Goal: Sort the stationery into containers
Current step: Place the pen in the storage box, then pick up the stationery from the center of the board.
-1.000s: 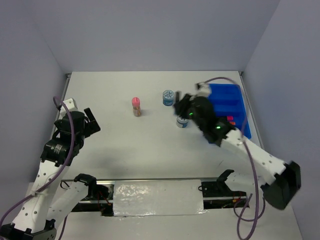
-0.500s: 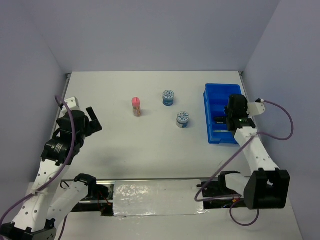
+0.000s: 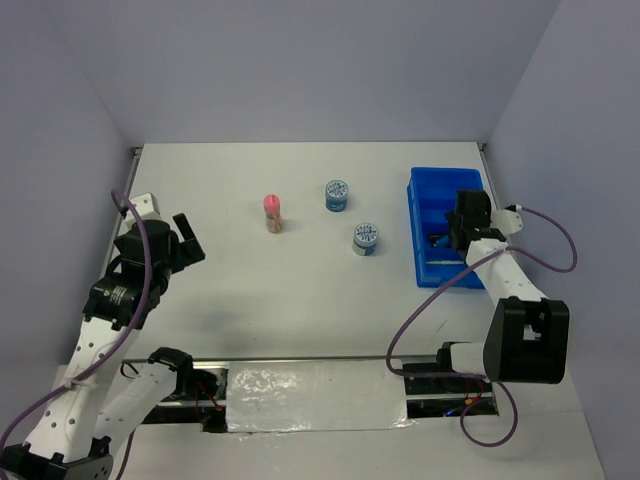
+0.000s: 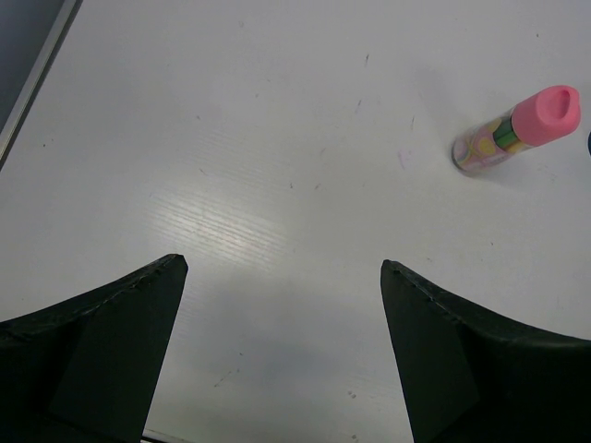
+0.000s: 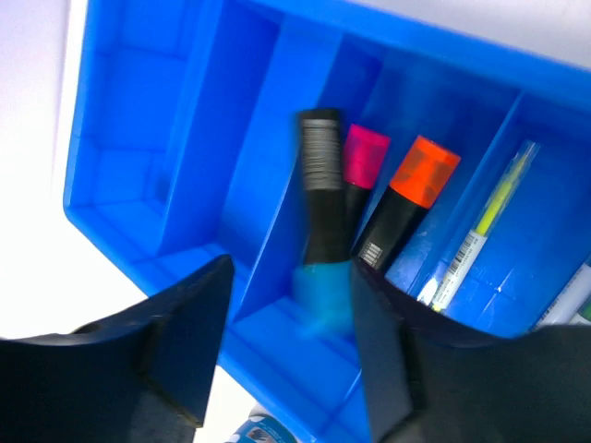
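Left pincer (image 4: 282, 268) gapes wide above the white surface (image 4: 277, 111). Right pincer (image 5: 291, 277), fingers apart, hovers over the bright blue plastic divided tray (image 5: 120, 185). A blurred blue-capped black highlighter (image 5: 320, 203) shows between them, beside the pink-capped highlighter (image 5: 363, 159) and orange-capped highlighter (image 5: 416, 185). Beyond stand the near blue-white patterned roll (image 3: 365, 238), pink-topped tube (image 3: 272, 213) and far patterned roll (image 3: 337, 194).

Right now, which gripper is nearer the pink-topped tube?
Left. The left gripper hangs open to the left of the pink-topped tube in the top view, apart from it. The right gripper is much farther off on the other side, over the blue tray.
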`<state>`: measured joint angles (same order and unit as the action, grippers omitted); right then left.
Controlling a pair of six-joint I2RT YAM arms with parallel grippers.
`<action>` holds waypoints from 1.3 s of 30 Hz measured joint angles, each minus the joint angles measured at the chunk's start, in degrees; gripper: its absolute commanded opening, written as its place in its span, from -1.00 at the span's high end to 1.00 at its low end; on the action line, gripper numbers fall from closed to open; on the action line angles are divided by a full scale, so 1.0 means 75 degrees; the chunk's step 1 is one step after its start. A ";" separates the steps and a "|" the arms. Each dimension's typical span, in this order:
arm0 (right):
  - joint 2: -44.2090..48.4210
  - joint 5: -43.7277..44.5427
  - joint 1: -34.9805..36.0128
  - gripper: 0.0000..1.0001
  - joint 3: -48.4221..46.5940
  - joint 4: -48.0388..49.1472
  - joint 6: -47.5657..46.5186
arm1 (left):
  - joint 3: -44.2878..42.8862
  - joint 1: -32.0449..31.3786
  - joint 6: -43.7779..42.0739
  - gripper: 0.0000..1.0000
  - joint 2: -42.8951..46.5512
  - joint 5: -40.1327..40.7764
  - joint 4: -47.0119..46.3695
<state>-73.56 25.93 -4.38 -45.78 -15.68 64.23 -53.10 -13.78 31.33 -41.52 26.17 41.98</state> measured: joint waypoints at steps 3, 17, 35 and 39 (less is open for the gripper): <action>-0.0119 -0.0137 0.0000 -0.40 0.0000 -0.0023 0.0017 | 0.0000 0.0000 -0.0003 -0.99 0.0000 0.0000 -0.0003; -0.0408 -0.1734 0.3308 -0.99 -0.1944 0.0370 -0.4570 | 0.0000 0.0000 -0.0003 -0.99 0.0000 0.0000 0.0000; -0.3229 -0.0915 0.4721 -0.99 -0.3008 -0.1326 -0.6420 | 0.0000 0.0000 -0.0160 -0.99 -0.0152 -0.0169 -0.0012; -0.3209 -0.0880 0.4715 -0.99 -0.2975 -0.1259 -0.6429 | 0.0000 0.0000 -0.0175 -0.99 -0.0154 -0.0224 -0.0012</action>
<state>-97.62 19.33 30.98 -68.10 -25.12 16.01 -53.10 -13.78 30.02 -42.68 24.49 41.89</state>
